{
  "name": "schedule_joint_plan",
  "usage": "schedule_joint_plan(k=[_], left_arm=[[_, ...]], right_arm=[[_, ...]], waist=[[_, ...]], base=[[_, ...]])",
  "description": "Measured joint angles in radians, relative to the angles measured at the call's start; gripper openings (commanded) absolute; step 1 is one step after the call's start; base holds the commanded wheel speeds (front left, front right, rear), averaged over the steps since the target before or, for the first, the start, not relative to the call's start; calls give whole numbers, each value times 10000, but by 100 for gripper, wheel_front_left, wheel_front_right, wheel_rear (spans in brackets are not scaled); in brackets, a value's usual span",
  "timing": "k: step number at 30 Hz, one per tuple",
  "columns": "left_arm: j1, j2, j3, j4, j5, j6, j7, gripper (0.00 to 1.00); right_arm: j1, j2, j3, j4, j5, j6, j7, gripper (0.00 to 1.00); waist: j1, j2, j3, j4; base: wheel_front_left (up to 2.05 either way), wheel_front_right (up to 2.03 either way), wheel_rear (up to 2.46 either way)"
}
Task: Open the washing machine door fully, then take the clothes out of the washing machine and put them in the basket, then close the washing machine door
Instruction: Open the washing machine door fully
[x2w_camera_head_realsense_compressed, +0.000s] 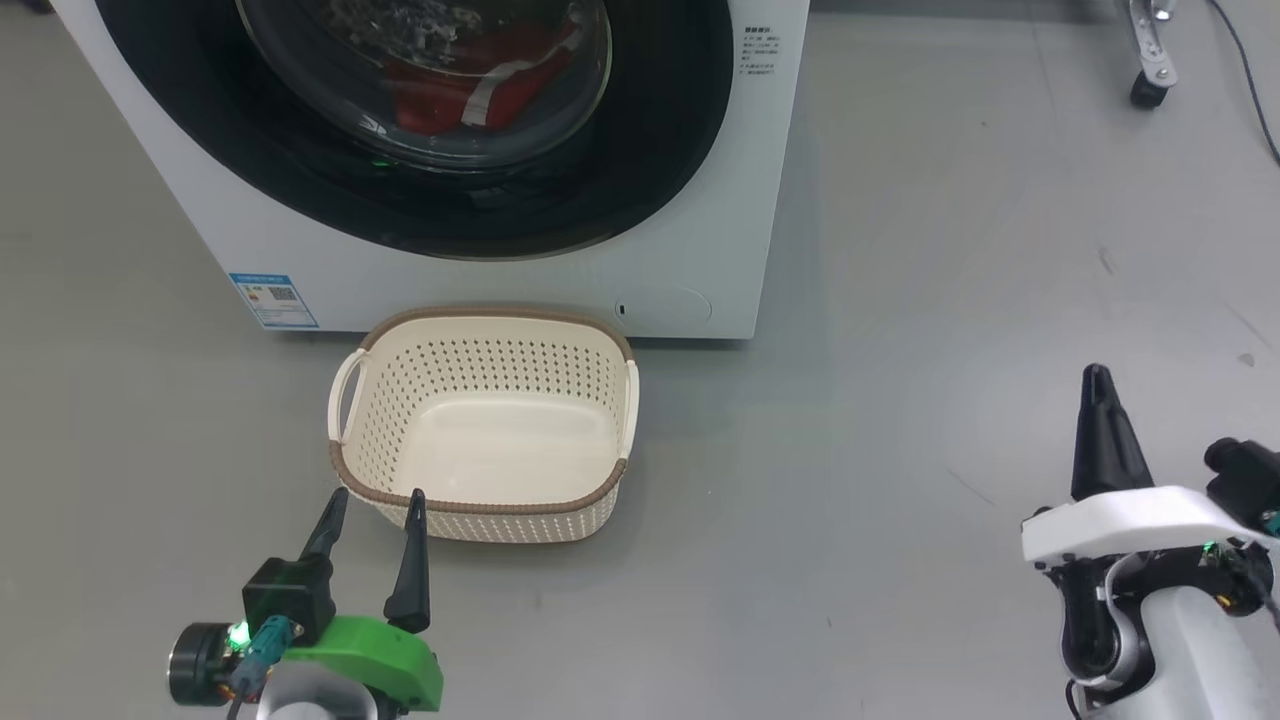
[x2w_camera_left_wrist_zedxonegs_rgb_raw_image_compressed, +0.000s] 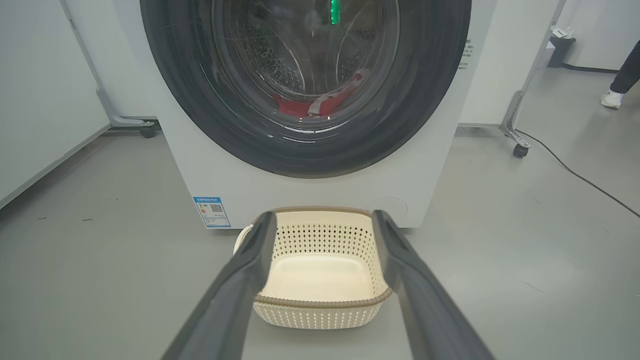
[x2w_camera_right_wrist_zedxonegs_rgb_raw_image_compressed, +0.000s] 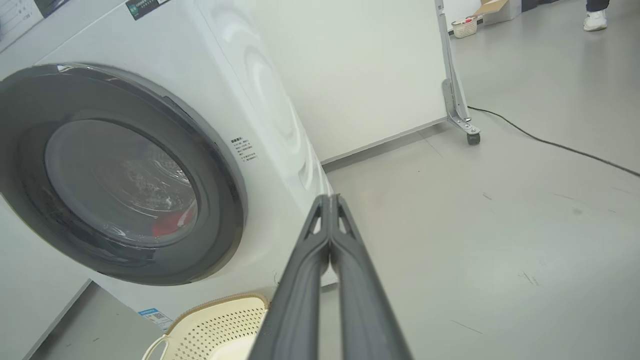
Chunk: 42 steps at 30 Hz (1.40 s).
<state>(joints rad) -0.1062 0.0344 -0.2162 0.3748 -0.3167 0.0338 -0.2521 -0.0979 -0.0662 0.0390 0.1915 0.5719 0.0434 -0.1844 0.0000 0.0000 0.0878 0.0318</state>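
The white washing machine (x2w_camera_head_realsense_compressed: 690, 260) stands ahead with its black-rimmed washing machine door (x2w_camera_head_realsense_compressed: 660, 130) closed flat against the front. Red clothes (x2w_camera_head_realsense_compressed: 450, 95) show through the glass, also as clothes (x2w_camera_left_wrist_zedxonegs_rgb_raw_image_compressed: 320, 106) and clothes (x2w_camera_right_wrist_zedxonegs_rgb_raw_image_compressed: 172, 225). The cream basket (x2w_camera_head_realsense_compressed: 485, 510) sits empty on the floor in front of the machine, seen too as the basket (x2w_camera_left_wrist_zedxonegs_rgb_raw_image_compressed: 320, 312) and the basket (x2w_camera_right_wrist_zedxonegs_rgb_raw_image_compressed: 215, 320). My left gripper (x2w_camera_head_realsense_compressed: 372, 505) hangs open just short of the basket's near rim. Off to the right, above bare floor, my right gripper (x2w_camera_head_realsense_compressed: 1098, 375) is shut on nothing, its fingers (x2w_camera_right_wrist_zedxonegs_rgb_raw_image_compressed: 330, 220) pressed together.
A white partition on castor feet (x2w_camera_right_wrist_zedxonegs_rgb_raw_image_compressed: 462, 125) stands right of the machine, with a black cable (x2w_camera_right_wrist_zedxonegs_rgb_raw_image_compressed: 550, 142) trailing over the grey floor. A person's white shoe (x2w_camera_left_wrist_zedxonegs_rgb_raw_image_compressed: 611, 99) shows far right. Another panel foot (x2w_camera_left_wrist_zedxonegs_rgb_raw_image_compressed: 145, 131) stands left of the machine.
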Motion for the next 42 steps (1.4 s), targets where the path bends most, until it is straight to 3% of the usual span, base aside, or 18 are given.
schedule_joint_plan(k=[11, 19, 23, 29, 35, 42], left_arm=[[-664, 0, -305, -249, -88, -117, 0, 100], [-1033, -2, -581, -313, -117, -132, 0, 100], [-1230, -12, -849, -330, -290, -213, 0, 100], [-1657, -15, -1131, -608, -671, -226, 0, 100], [-2047, -15, -1198, -794, -840, -226, 0, 100], [-2336, -25, -1490, -943, -1028, -226, 0, 100]], right_arm=[[-1673, 90, -1127, -209, 2869, 270, 819, 0], [-3435, -15, -1620, -332, 3910, 228, 1829, 0], [-4281, -640, -1701, -474, 3753, 54, 2144, 0], [-5721, -1064, -1653, -531, 3691, -221, 2757, 0], [-6860, -1120, -1480, -378, 3795, -479, 3315, 0], [-8055, -1037, -1549, 107, 4284, -1035, 3923, 0]], waist=[[0, 0, 887, 475], [0, 0, 1629, 867], [0, 0, 2018, 1096], [0, 0, 2719, 1521], [0, 0, 3298, 1901], [1, 0, 3900, 2321]], base=[[0, 0, 0], [0, 0, 0], [0, 0, 0], [0, 0, 0], [0, 0, 0], [0, 0, 0]])
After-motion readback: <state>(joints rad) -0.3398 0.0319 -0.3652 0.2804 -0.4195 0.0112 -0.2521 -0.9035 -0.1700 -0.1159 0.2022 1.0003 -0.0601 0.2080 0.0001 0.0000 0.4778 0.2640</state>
